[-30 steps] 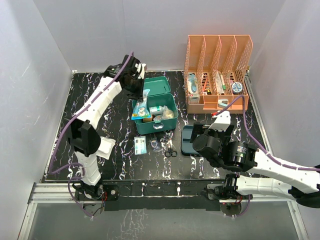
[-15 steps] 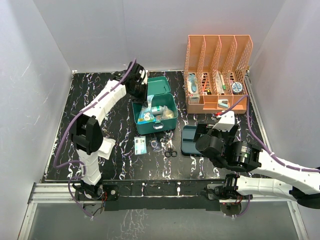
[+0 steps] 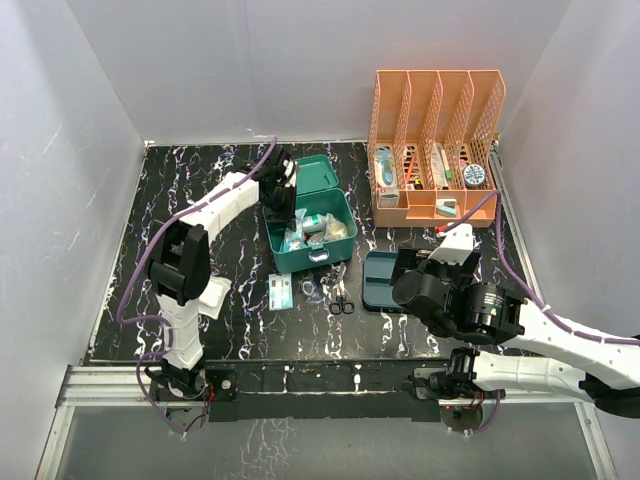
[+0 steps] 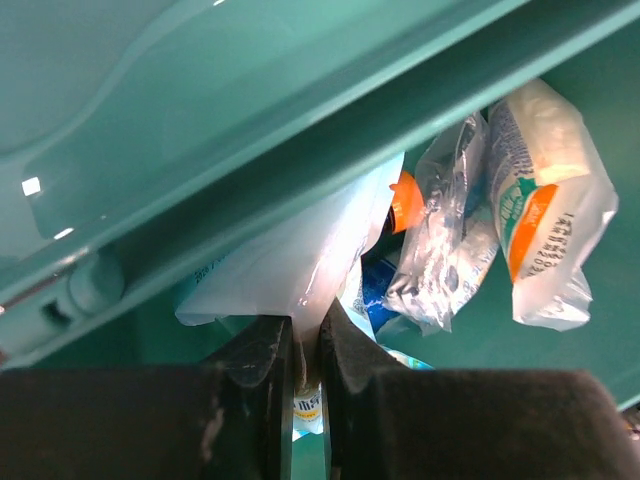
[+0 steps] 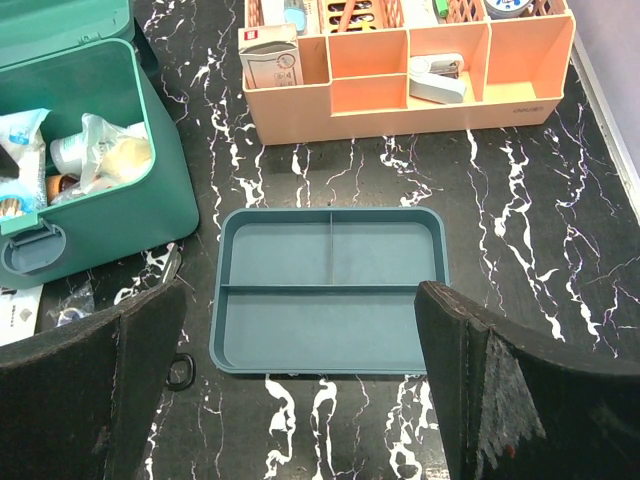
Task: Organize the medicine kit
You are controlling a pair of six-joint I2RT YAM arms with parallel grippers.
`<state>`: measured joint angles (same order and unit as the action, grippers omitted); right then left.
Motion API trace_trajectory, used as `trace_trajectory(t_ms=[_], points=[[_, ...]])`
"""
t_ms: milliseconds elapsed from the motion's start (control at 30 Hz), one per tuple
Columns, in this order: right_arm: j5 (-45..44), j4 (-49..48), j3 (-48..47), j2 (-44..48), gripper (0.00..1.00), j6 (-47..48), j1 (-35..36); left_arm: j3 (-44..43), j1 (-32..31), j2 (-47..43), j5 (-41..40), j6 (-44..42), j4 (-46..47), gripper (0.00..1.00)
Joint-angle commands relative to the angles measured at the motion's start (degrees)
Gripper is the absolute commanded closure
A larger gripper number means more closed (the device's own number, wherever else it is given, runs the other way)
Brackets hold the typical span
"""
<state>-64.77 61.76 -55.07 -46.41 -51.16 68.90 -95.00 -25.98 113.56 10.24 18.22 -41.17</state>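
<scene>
Toward the back of the black marbled table [image 3: 230, 320], near its middle, the medicine kit [image 3: 338, 248] stands with its lid tipped open. The left gripper [image 4: 305, 345] reaches down into the kit at its left end, and its fingers [image 4: 262, 365] are pressed together on the upper end of a white packet [image 4: 300, 255], with only a thin slit showing between them. Beside that packet inside the kit lie a crumpled clear bag [image 4: 445, 240], a bag of white pads [image 4: 545, 215] printed in green and orange, and something with an orange cap [image 4: 403, 200] (mostly hidden, so I cannot tell what it is).

Just right of the kit, a flat blue-grey tray [image 3: 376, 284] lies on the table. The right gripper [image 5: 297, 340] hovers above this tray with its fingers [image 5: 470, 380] spread wide, holding nothing. From the right wrist view the tray shows three bare compartments, and the kit's front latch [image 5: 28, 250] hangs down.

An orange rack [image 3: 435, 120] stands at the back right corner, its lower bins holding small boxes. Scissors [image 3: 340, 298] and a small card [image 3: 281, 291] lie on the table just in front of the kit.
</scene>
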Motion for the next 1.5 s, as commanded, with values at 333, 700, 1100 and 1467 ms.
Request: trace_trajectory(t_ms=[333, 700, 1100, 1467], points=[[-2.3, -0.2, -1.8, 0.9, 0.02, -1.9, 0.2, -3.9, -0.3, -2.4, 1.2, -2.7, -5.0, 0.48], [-1.1, -3.9, -2.3, -1.1, 0.02, 0.6, 0.2, -4.4, -0.5, -14.1, 3.3, -6.2, -7.7, 0.5], [0.0, -12.3, 0.5, -1.6, 0.02, 6.3, 0.2, 8.1, 27.3, -28.7, 8.9, -36.6, -14.8, 0.49], [0.8, -10.2, 1.0, -0.2, 0.02, 5.3, 0.2, 32.0, 31.7, -27.5, 5.0, -46.4, -3.8, 0.48]])
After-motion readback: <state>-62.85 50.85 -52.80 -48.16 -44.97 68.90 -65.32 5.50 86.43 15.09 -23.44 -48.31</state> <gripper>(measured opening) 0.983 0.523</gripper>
